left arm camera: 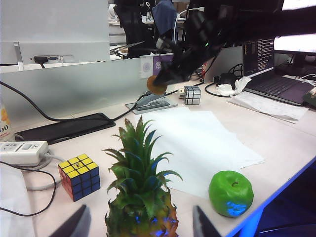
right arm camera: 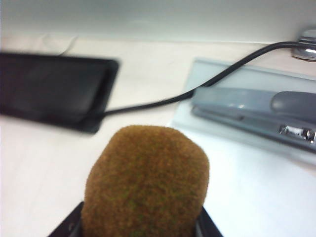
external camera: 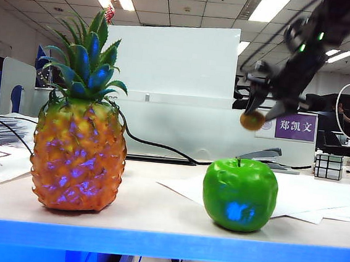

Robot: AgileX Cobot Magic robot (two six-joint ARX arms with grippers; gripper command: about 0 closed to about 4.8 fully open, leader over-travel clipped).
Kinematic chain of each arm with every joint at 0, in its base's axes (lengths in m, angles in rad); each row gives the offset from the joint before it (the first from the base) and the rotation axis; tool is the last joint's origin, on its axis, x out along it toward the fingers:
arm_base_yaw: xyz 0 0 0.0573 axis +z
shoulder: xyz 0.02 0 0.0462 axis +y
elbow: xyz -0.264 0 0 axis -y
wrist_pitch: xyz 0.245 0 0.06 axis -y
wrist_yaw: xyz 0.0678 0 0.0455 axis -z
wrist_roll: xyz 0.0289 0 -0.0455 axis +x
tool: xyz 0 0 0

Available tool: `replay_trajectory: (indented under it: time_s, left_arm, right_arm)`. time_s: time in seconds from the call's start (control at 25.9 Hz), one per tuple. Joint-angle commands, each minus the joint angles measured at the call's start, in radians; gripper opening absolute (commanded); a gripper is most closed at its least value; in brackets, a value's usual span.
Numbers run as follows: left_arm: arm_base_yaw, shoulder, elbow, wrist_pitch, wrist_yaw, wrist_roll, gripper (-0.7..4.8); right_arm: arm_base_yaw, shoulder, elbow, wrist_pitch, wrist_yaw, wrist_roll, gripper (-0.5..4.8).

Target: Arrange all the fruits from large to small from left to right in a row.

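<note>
The large orange-yellow pineapple [external camera: 78, 153] with its spiky green crown stands at the table's front left. The glossy green apple [external camera: 239, 193] sits to its right near the front edge. My right gripper [external camera: 255, 117] hangs high over the back right of the table, shut on the small brown kiwi [external camera: 251, 120]. In the right wrist view the kiwi [right arm camera: 145, 182] fills the space between the dark fingers [right arm camera: 69, 227]. My left gripper [left arm camera: 138, 227] is held level and part open, back from the pineapple [left arm camera: 140, 197] without touching it. The apple [left arm camera: 230, 193] lies off to one side.
A silver mirror cube [external camera: 328, 165] and a grey stapler [external camera: 260, 156] sit at the back right. White paper sheets [external camera: 317, 200] lie behind the apple. A coloured puzzle cube [left arm camera: 79, 176], a power strip [left arm camera: 22, 152], a black pad [left arm camera: 64, 128] and a laptop [left arm camera: 276, 84] also occupy the desk.
</note>
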Motion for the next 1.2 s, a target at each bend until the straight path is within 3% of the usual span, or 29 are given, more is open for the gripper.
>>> replay_trajectory:
  time_s: [0.04, 0.35, 0.46, 0.54, 0.73, 0.93, 1.08, 1.2]
  left_arm:
    - [0.0, 0.0, 0.002, 0.011, 0.0, 0.0, 2.74]
    - [0.0, 0.0, 0.002, 0.012, 0.0, 0.0, 2.74]
    - [0.0, 0.0, 0.002, 0.013, -0.004, 0.0, 2.74]
    - [0.0, 0.0, 0.002, 0.013, -0.004, 0.0, 2.74]
    - [-0.006, 0.0, 0.002, 0.013, -0.003, 0.0, 2.74]
    - [-0.032, 0.0, 0.002, 0.01, -0.005, 0.0, 2.74]
    - [-0.062, 0.0, 0.002, 0.009, -0.032, 0.001, 2.74]
    - [-0.067, 0.0, 0.002, 0.009, -0.026, 0.0, 2.74]
  right_arm:
    - [-0.005, -0.097, -0.002, -0.071, -0.039, -0.035, -0.02]
    - [0.026, -0.335, -0.001, -0.387, 0.097, -0.125, -0.02]
    - [0.103, -0.423, -0.003, -0.522, 0.25, -0.194, -0.03]
    - [0.158, -0.481, -0.019, -0.55, 0.345, -0.2, -0.02]
    - [0.284, -0.589, -0.027, -0.647, 0.419, -0.191, -0.03]
    - [0.398, -0.623, -0.032, -0.793, 0.661, -0.179, -0.03]
    - [0.47, -0.657, -0.106, -0.793, 0.747, -0.158, -0.03]
    - [0.483, -0.665, -0.156, -0.793, 0.743, -0.142, -0.02]
